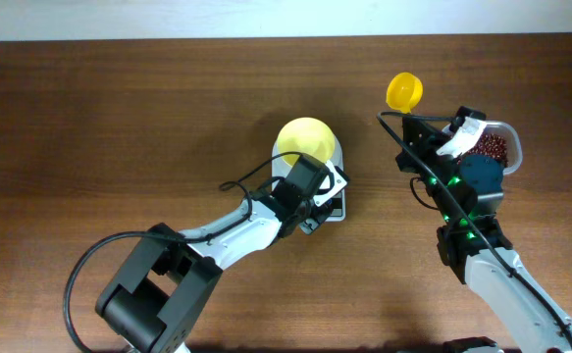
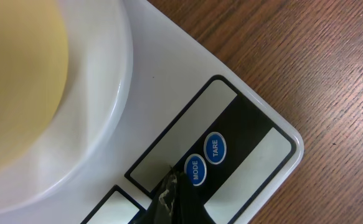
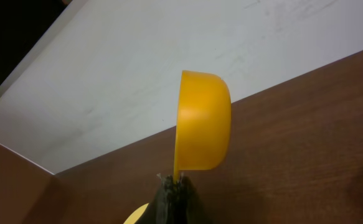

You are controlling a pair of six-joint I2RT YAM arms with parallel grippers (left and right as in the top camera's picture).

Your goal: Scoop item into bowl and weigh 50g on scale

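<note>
A pale yellow bowl [image 1: 303, 140] sits on the white scale [image 1: 338, 208]; in the left wrist view the bowl [image 2: 16, 87] fills the left side. My left gripper [image 2: 170, 185] is shut and holds nothing. Its tip rests on the scale's front panel [image 2: 256, 158], beside the blue MODE button [image 2: 195, 169]. My right gripper [image 3: 175, 182] is shut on the handle of a bright yellow scoop [image 3: 203, 121], held up on its side over the table. Dark red-brown beans [image 1: 493, 147] lie in a clear tub [image 1: 511, 139] under the right arm.
The TARE button [image 2: 215, 148] lies just right of MODE. The brown wooden table [image 1: 119, 127] runs to a pale wall at the far edge. The right arm [image 1: 462, 211] partly covers the tub.
</note>
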